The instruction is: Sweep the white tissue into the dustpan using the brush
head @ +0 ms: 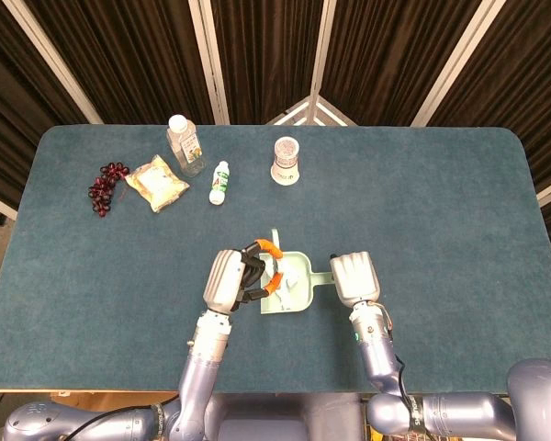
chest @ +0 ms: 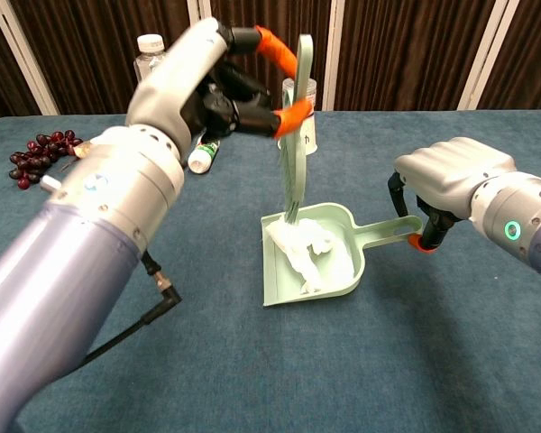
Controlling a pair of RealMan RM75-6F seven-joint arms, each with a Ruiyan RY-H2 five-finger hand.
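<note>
A blue-carpeted table (head: 422,211) stands before dark curtains, and the chest and head views both show the white tissue (chest: 308,253) lying inside the dustpan (chest: 343,275), whose handle the right robot hand (chest: 437,185) grips, under the brush (chest: 295,135) pinched upright by the left robot hand (chest: 218,83).

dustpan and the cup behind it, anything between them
Nothing: in the head view, bare table separates the dustpan from the cup.
</note>
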